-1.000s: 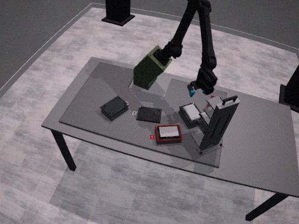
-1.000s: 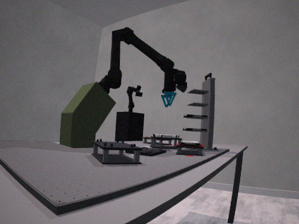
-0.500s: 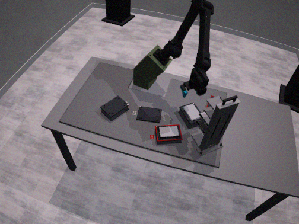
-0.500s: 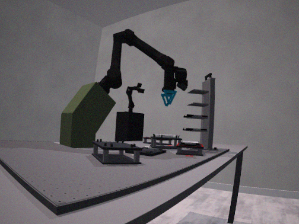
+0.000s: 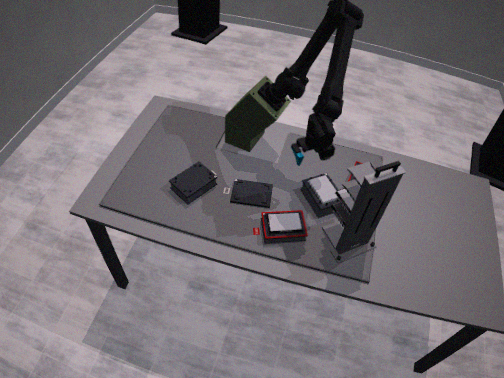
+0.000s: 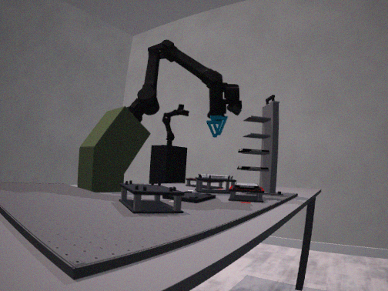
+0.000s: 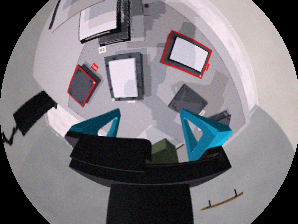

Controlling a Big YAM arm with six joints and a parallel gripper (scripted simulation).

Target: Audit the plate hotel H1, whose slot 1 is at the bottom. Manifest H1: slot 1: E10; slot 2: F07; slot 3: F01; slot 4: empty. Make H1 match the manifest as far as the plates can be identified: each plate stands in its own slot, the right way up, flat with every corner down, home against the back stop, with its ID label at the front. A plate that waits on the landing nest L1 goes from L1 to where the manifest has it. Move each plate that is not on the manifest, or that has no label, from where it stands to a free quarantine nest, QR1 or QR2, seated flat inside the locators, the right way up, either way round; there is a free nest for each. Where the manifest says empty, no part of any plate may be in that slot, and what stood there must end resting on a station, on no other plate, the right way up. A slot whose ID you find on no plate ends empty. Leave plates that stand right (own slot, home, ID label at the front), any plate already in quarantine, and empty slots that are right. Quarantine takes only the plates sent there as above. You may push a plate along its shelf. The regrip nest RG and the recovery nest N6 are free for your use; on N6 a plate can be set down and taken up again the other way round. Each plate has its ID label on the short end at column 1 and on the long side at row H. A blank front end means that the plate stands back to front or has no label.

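Note:
The plate hotel H1 (image 5: 367,210) stands at the right of the mat; in the side view (image 6: 269,146) its two lower shelves look thicker, as if they carry plates, and the two upper shelves look thin. No labels can be read. A pale plate (image 5: 322,190) lies on the landing nest next to the hotel, also in the wrist view (image 7: 124,76). Another pale plate (image 5: 284,223) lies in a red-framed quarantine nest, also in the wrist view (image 7: 186,52). My gripper (image 5: 299,155) hangs high above the landing nest, open and empty, seen in the side view (image 6: 216,127) and the wrist view (image 7: 149,129).
A second red-framed nest (image 7: 83,84) lies behind the hotel and looks dark and empty. A flat dark nest (image 5: 251,192) and a raised dark nest (image 5: 192,181) stand to the left. The arm's green base (image 5: 250,117) is at the back.

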